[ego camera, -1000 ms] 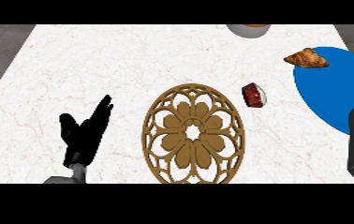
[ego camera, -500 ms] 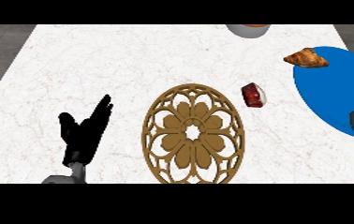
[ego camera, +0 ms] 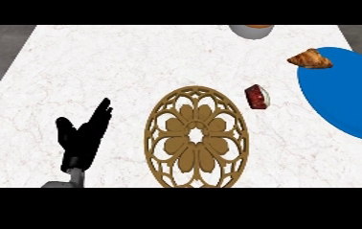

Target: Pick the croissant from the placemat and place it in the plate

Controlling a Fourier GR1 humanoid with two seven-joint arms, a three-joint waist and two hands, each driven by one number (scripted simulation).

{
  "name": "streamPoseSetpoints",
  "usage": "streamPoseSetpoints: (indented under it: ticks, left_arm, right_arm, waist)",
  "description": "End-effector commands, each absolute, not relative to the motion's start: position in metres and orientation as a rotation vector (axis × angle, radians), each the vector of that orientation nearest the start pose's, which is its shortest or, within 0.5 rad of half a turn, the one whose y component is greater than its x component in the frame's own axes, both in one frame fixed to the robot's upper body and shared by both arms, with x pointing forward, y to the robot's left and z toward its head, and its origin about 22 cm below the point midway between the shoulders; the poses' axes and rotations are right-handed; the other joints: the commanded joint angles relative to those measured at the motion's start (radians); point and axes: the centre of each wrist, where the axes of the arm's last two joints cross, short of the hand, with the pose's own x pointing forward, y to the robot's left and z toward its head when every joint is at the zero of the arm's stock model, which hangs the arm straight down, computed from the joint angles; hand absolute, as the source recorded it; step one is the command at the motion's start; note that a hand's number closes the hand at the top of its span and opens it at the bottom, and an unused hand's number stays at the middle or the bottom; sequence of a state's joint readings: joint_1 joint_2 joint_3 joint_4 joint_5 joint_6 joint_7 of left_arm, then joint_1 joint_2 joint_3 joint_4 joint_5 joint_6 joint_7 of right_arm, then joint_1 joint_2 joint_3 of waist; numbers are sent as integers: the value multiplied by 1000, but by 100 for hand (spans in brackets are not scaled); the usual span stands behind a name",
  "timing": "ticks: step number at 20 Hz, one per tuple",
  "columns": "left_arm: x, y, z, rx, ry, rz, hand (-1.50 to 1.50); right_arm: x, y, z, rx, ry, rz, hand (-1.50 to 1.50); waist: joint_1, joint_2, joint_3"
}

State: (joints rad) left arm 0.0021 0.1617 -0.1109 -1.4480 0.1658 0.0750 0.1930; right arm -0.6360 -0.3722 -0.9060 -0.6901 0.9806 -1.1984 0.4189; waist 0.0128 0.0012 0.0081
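Croissant (ego camera: 310,59) on far-left rim of blue placemat (ego camera: 332,94), by counter's (ego camera: 106,55) right edge, well apart from openwork brown plate (ego camera: 178,125) at front middle. Likely light, flaky, easily crushed; best pinched across thick middle, not the tips. Left hand (ego camera: 84,137) resting front-left, fingers straight, holding nothing. Right hand out of view. Versus earlier frame: no visible shift in croissant, plate or left hand.

right hand withdrawn, gone from the view's right edge
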Motion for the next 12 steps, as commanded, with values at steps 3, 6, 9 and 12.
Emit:
streamPoseSetpoints:
  ticks: [3, 6, 9, 12]
  left_arm:
    - [227, 233, -33, 7, -1184, 5, 0]
    - [237, 232, -30, 3, -1173, 10, 0]
    - [234, 246, -32, -5, -1180, -1, 0]
    - [226, 265, -26, 7, -1180, 6, 0]
  right_arm:
    - [317, -404, 18, -1652, -966, -1090, -150]
    - [321, -377, 31, -1507, -1102, -1075, -150]
    - [290, -359, 5, -1473, -1106, -1038, -150]
    - [269, -345, 2, -1428, -1150, -997, -150]
  waist:
    - [-24, -7, -6]
    - [-28, -8, -7]
    - [-23, -5, -8]
    - [-20, -6, -8]
